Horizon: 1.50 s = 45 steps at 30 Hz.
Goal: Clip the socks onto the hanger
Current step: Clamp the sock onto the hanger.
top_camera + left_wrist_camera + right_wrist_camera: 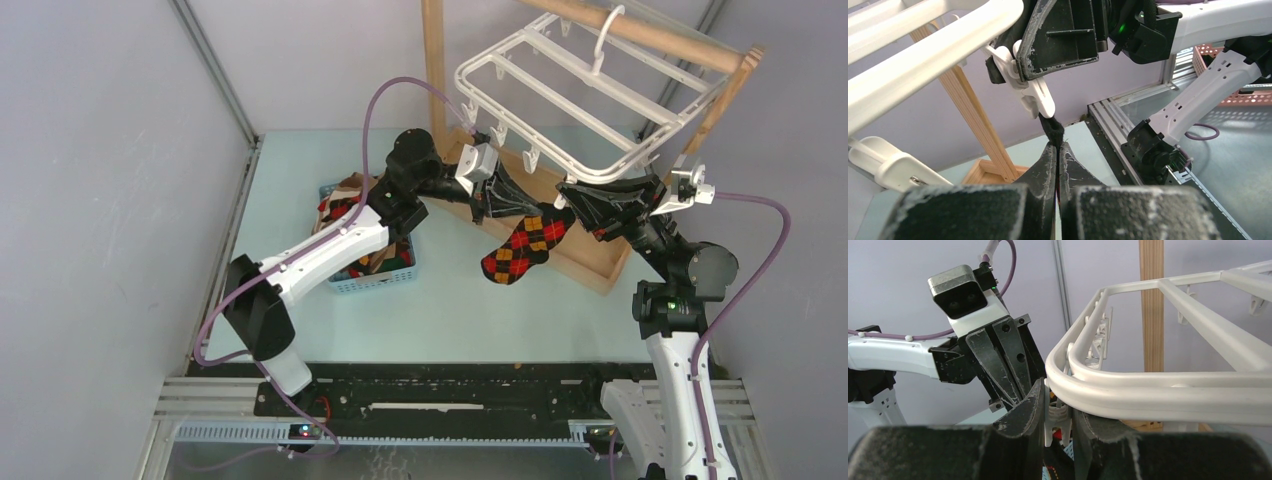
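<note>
The sock [1052,129] is pinched by the left gripper [1057,147] just below the clip [1038,97], centre frame. The clip is squeezed by the right gripper [1058,407].

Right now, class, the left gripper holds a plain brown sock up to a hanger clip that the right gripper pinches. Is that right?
Not brown: the top external view shows a black argyle sock with red and orange diamonds. The rest holds.

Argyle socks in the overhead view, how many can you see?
2. One argyle sock hangs below the hanger's near edge; a second argyle sock lies in the blue basket, partly under the left arm. More may be hidden there.
</note>
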### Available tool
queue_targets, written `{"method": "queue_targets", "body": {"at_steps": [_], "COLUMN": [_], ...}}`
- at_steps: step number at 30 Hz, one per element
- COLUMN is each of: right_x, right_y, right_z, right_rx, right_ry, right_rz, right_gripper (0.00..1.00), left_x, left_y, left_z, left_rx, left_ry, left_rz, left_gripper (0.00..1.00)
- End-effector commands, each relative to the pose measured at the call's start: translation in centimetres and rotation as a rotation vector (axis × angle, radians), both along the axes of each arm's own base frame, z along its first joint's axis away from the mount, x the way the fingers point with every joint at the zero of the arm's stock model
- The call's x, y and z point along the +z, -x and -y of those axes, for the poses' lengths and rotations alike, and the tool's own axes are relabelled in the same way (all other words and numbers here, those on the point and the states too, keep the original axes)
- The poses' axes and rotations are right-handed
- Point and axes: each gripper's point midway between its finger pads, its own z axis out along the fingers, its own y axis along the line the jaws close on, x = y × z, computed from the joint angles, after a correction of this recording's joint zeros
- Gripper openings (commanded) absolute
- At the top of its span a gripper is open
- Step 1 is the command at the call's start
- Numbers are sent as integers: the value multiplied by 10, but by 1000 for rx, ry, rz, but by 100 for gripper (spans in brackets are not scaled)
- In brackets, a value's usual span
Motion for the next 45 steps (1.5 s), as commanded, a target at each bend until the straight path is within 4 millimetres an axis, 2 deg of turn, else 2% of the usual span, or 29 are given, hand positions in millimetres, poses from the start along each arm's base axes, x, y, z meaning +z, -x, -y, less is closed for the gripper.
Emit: {"method": "queue_targets", "body": {"at_steps": [1, 12, 22, 35, 37, 42, 45], "right_x": [12, 12, 12, 9, 8, 9, 9], "right_y": [29, 31, 33, 33, 32, 33, 33], "right_z": [-15, -16, -17, -19, -19, -18, -17], "right_rx": [100, 111, 125, 131, 129, 118, 115], "right_ry": [69, 70, 71, 83, 80, 74, 76], "right_rz": [78, 78, 76, 73, 65, 67, 67], "right_gripper": [4, 4, 4, 4, 7, 36, 45], "left_x": [34, 43, 55, 70, 73, 69, 66], "left_y": [13, 8, -4, 4, 5, 5, 3], "left_z": [-14, -9, -13, -15, -15, -14, -13], "left_rx": [-23, -15, -2, -61, -74, -83, -80], "left_ry": [62, 77, 119, 176, 185, 182, 177], "left_rz": [60, 56, -27, -97, -109, -133, -140], "left_gripper": [0, 0, 0, 0, 0, 0, 0]}}
